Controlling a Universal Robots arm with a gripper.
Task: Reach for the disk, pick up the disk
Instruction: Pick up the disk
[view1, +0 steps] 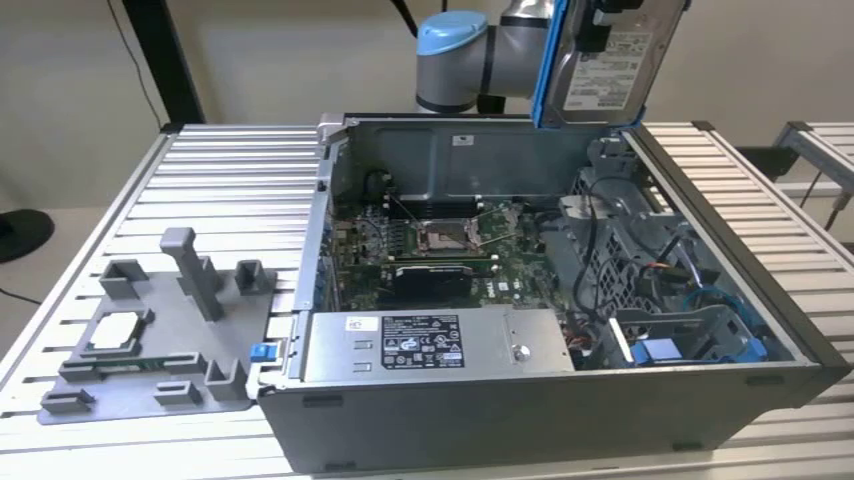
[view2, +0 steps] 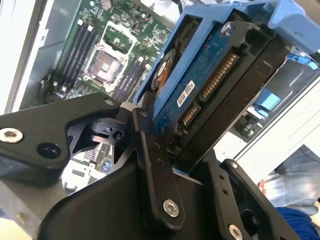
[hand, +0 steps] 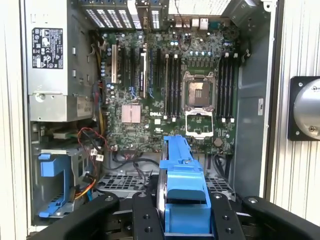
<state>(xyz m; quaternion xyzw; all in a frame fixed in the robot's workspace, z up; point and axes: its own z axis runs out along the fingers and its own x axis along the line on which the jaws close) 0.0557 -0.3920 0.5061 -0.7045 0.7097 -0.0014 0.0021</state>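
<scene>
The disk (view1: 607, 68), a silver drive with a white label in a blue bracket, hangs upright in the air above the back wall of the open computer case (view1: 534, 420). My gripper (hand: 184, 202) is shut on it. In the first wrist view its black fingers (hand: 145, 217) press on both sides of the blue bracket (hand: 185, 180). The second wrist view shows the disk's (view2: 200, 85) blue circuit-board underside and connector pins, clamped between the black fingers (view2: 152, 150). In the exterior view the arm's wrist (view1: 461, 60) sits just to the disk's left.
Below lies the motherboard (hand: 165, 100) with its bare CPU socket (hand: 198, 92), a power supply (view1: 427, 343) and a blue bay (view1: 661, 350). A grey fixture (view1: 147, 340) with a small silver chip (view1: 114, 327) rests on the slatted table (view1: 227, 180). A person's clothing (view2: 295, 192) shows nearby.
</scene>
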